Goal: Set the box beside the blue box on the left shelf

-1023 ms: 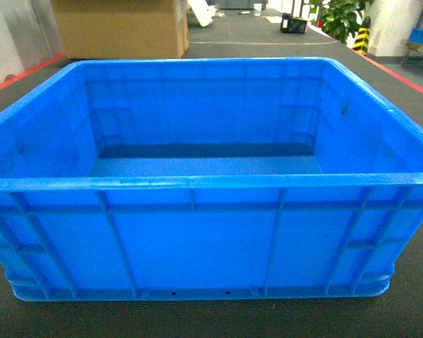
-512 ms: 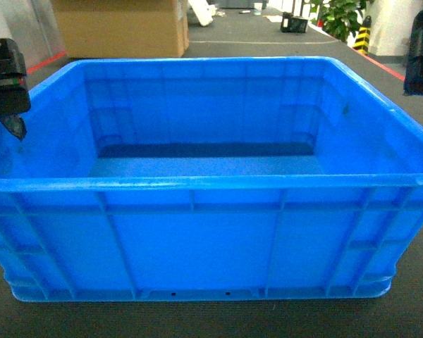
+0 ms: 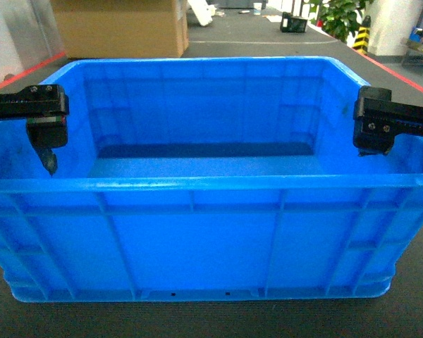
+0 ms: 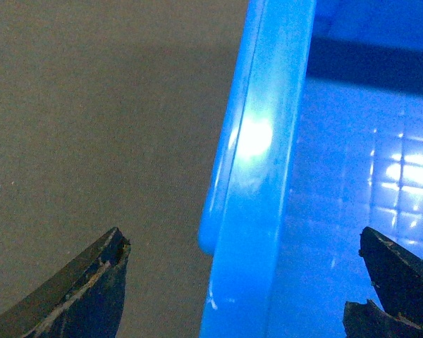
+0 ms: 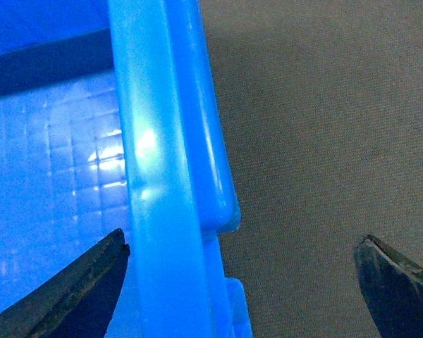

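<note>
While the box (image 3: 197, 232) is sitting on the dark grey floor (image 3: 409, 310) directly in front of the robot, both claws are hanging over its side walls, one at each end. The left gripper (image 3: 46, 144) is hovering at the left rim, with one dark fingertip (image 3: 51, 163) pointing down just inside the wall. In the left wrist view the left gripper (image 4: 247, 282) is standing wide open: the blue rim (image 4: 257, 176) is running up between its two fingers, one finger (image 4: 77, 296) lying over the floor (image 4: 92, 105) outside the box and the other over the grid-patterned inner floor (image 4: 381, 162). Neither finger is touching the plastic.

The right gripper (image 3: 374, 137) is mirroring this at the right rim. In the right wrist view the right gripper (image 5: 243, 289) is also spread apart, with the rim (image 5: 162, 141) passing between its fingers: one finger (image 5: 77, 296) is hanging over the box's interior and the other is hanging over the floor (image 5: 324, 105) outside. Here too both fingers are standing clear of the wall, so nothing is being gripped.

Beyond the claws, past the far wall of the box, a large cardboard carton (image 3: 120, 28) is standing on the floor. Farther off, beyond the right gripper, a green plant (image 3: 338, 15) is showing beside a yellow-and-black striped post (image 3: 362, 39). Red lines (image 3: 32, 70) are running along the floor outward of both claws.
</note>
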### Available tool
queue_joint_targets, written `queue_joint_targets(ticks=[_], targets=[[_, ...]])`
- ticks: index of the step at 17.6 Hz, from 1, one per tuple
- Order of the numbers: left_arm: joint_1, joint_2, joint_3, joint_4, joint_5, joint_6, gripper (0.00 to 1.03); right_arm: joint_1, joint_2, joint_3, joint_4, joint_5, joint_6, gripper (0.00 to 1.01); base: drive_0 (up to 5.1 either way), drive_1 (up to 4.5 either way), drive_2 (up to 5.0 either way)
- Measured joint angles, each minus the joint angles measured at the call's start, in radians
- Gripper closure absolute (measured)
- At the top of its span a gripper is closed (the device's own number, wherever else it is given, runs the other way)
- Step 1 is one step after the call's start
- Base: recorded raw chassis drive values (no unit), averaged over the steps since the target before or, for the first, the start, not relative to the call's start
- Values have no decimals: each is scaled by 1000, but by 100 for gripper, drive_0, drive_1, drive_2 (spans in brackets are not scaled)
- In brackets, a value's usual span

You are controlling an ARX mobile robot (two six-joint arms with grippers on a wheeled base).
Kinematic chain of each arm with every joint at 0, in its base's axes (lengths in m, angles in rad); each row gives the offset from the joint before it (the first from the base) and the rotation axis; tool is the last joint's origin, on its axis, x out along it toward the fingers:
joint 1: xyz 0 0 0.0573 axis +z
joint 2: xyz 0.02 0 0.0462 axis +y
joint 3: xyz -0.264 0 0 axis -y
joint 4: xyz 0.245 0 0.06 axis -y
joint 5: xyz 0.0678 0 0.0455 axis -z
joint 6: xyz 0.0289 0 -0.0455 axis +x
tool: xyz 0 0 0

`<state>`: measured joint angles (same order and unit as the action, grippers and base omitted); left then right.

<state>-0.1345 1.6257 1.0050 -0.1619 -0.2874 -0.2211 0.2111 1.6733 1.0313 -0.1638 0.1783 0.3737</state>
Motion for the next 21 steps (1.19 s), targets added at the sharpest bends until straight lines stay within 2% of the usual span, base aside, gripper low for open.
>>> queue_joint_targets(ticks=[1, 5, 8, 9, 10, 12, 14, 15, 17, 19, 21], targets=[[0, 1, 1, -19, 0, 0, 11, 1, 0, 2, -12, 0, 1, 11, 0, 0, 0], [23, 7, 1, -55, -26, 38, 49, 6, 2, 6, -23, 11, 0, 49, 0, 0, 0], [25, 7, 1, -53, 16, 46, 75, 20, 2, 6, -10, 9, -8, 78, 0, 0, 0], [25, 6, 1, -53, 27, 54, 84, 25, 2, 5, -8, 5, -22, 87, 0, 0, 0], [29, 2, 1, -47, 43, 72, 87, 24, 1, 5, -4, -2, -56, 91, 0, 0, 0], [21, -19, -28, -7, 53, 106, 89, 24, -11, -23, 43, -4, -72, 92, 0, 0, 0], [2, -77, -102, 91, 21, 119, 91, 33, -47, -109, 171, 5, -87, 92, 0, 0, 0], [-16, -127, -154, 160, -10, 134, 91, 45, -90, -167, 232, 26, -90, 92, 0, 0, 0], [-41, -233, -228, 217, -35, 134, 91, 66, -190, -235, 291, 71, -109, 92, 0, 0, 0], [-71, -369, -296, 215, -77, 123, 91, 99, -328, -314, 321, 117, -132, 92, 0, 0, 0], [-128, -488, -366, 192, -140, 121, 91, 122, -435, -401, 326, 153, -139, 92, 0, 0, 0]])
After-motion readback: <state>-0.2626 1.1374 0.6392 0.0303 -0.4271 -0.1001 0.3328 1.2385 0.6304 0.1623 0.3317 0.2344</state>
